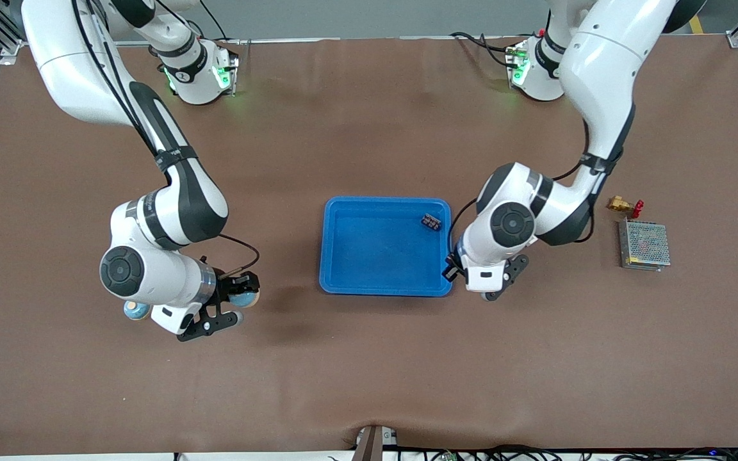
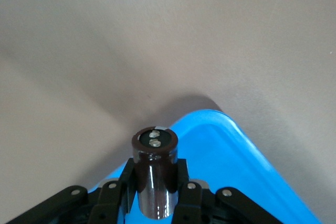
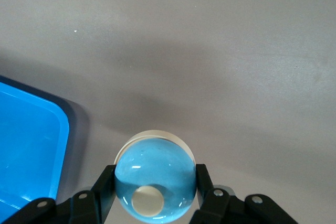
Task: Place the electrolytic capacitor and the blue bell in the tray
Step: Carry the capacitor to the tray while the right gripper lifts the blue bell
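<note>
Left end effector: closed on the capacitor, a dark cylinder with two silver terminals on its top face; the fingers pressed against its sides. In the front view the left end effector hung over the corner of the tray nearest the camera, toward the left arm's end of the surface.

Right end effector: closed on the blue bell, a glossy round ball with a pale round opening; the fingers gripped it on both sides. In the front view the right end effector was held above bare surface, toward the right arm's end, well apart from the tray, and the blue bell showed between its black fingers.

Tray: bright blue, rectangular, with rounded corners, lying flat in the middle of the surface. Neither the capacitor nor the bell was in it.

Small dark part: lay inside the tray, in the corner toward the robots' bases and the left arm's end.

Second blue ball: lay on the surface, partly hidden under the right arm's wrist.

Metal mesh box: on the surface toward the left arm's end, well apart from the tray.

Brass fitting with a red end: just beside the mesh box, farther from the camera.
</note>
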